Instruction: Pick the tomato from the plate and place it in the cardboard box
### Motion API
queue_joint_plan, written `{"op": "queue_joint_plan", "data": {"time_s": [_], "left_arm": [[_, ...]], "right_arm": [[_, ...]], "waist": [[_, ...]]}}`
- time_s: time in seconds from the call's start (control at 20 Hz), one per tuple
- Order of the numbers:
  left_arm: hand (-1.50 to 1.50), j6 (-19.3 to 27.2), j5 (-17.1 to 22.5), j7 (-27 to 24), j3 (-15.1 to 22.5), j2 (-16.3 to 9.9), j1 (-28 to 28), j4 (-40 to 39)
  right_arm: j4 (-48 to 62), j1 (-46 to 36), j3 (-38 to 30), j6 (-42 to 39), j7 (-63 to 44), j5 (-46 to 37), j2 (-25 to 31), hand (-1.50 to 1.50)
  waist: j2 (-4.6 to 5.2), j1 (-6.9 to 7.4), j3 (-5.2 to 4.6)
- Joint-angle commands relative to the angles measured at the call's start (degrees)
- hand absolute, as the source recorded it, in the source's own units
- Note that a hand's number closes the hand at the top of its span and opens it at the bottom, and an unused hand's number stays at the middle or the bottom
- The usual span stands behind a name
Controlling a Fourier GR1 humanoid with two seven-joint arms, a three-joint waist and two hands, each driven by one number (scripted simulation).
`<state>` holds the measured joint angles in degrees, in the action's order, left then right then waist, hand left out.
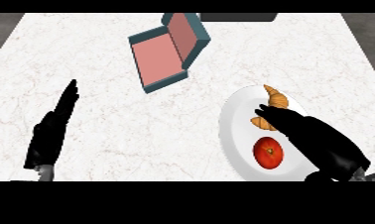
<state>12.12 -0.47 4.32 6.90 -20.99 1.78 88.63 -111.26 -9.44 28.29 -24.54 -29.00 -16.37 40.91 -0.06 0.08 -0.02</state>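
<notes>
A red tomato [269, 152] lies on a white plate [236, 119] at the lower right, below an orange croissant [276, 100]. My right hand [315, 139] hovers over the plate just right of the tomato, fingers straight and pointing up-left across the croissant's lower part; it holds nothing. The box [167, 52], teal outside and pink inside, lies open at the upper middle, its lid tilted up to the right. My left hand [50, 136] rests at the lower left, fingers straight and pointing up, well away from both.
The white marble counter [88, 59] stretches between the box and the plate. A dark object [238, 17] sits at the back edge, right of the box's lid.
</notes>
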Motion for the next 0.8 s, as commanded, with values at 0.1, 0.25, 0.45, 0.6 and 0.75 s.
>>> {"op": "queue_joint_plan", "data": {"time_s": [0.1, 0.25, 0.45, 0.6, 0.75], "left_arm": [[0.0, -1.2, -1.2, 0.4, -0.9, 1.6, 1.5, 2.9], [0.0, -1.9, -2.8, 1.0, -2.3, 2.7, -1.3, 0.2], [0.0, -1.7, -5.0, -0.3, -1.7, 5.3, 1.1, 1.6], [0.0, -4.8, -4.0, 3.0, -4.8, 3.4, -0.2, 2.7], [0.0, -2.0, -7.2, 4.3, -2.1, 7.4, -6.3, -2.4]], "right_arm": [[7.0, 3.1, 0.3, 0.0, 5.4, -8.9, -4.1, -1.5], [0.9, 6.8, -0.6, -2.5, 2.3, -10.7, -5.4, -1.5], [2.1, 5.8, -4.9, -6.6, 4.3, -11.1, -7.3, -1.5], [5.7, 2.0, -5.2, -8.3, 3.5, -13.4, -12.5, -1.5], [7.4, 5.1, -4.9, -5.1, 8.0, -16.6, -11.6, -1.5]], "waist": [[0.04, 0.09, 0.04], [0.01, -0.2, 0.02], [0.02, -0.08, 0.02], [0.04, 0.05, 0.02], [0.1, -0.25, 0.03]]}}
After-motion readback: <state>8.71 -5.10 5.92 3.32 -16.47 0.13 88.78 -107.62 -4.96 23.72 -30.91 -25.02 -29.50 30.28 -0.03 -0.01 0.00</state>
